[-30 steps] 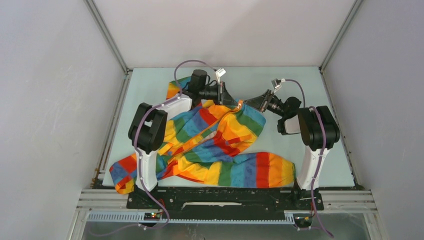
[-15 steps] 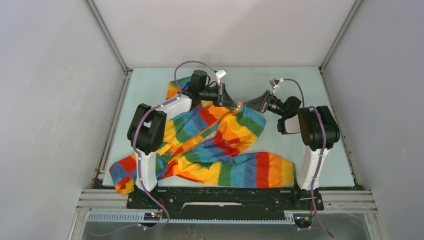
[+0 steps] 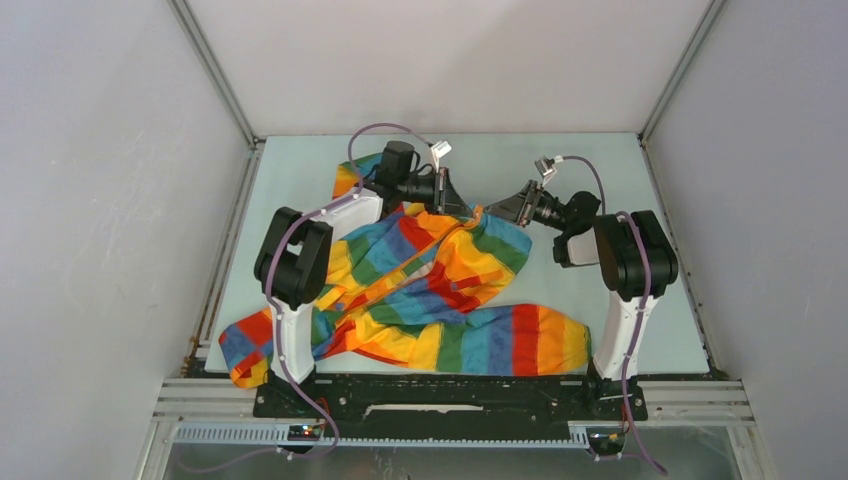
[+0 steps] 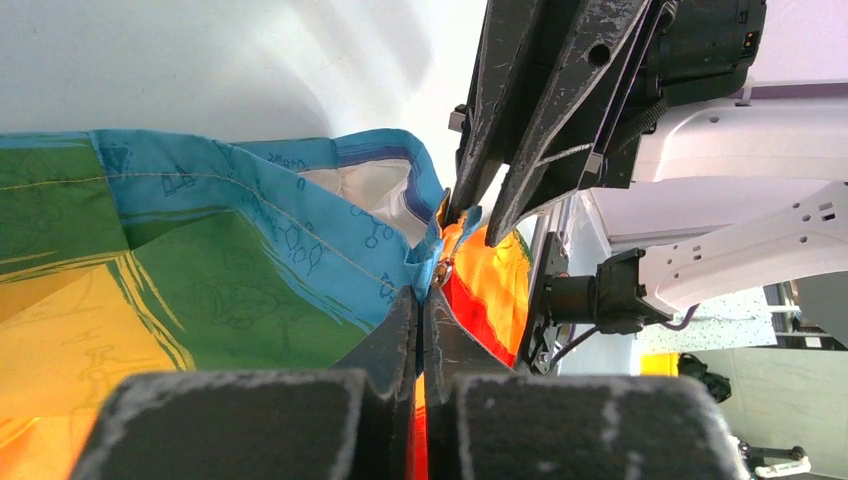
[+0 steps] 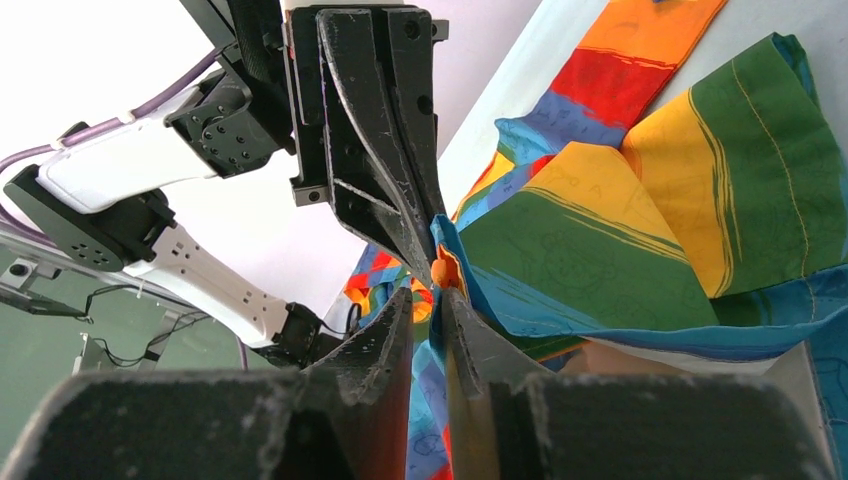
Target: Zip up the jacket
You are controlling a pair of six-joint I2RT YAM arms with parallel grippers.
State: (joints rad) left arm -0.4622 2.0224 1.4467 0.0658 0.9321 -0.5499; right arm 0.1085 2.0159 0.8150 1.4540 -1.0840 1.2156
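Note:
The rainbow-striped jacket [image 3: 440, 280] lies crumpled across the near half of the table, with its orange zipper strip [image 3: 440, 245] running up to a raised corner. My left gripper [image 3: 468, 207] is shut on that corner's edge, and a small metal zipper piece [image 4: 443, 268] sits just past its tips [image 4: 421, 292]. My right gripper [image 3: 487, 210] faces it tip to tip. Its jaws stand narrowly apart, with the blue and orange fabric tip [image 5: 440, 272] loose between them [image 5: 427, 290]. In the left wrist view the right gripper [image 4: 472, 222] is at the same tip.
The table [image 3: 600, 170] is pale blue-green with grey walls on three sides. One sleeve [image 3: 520, 340] stretches toward the right arm's base and another [image 3: 245, 345] hangs near the left front edge. Cables loop over both wrists.
My right gripper has barely moved and still faces the left gripper at the jacket's raised corner. The left gripper and the jacket have barely moved.

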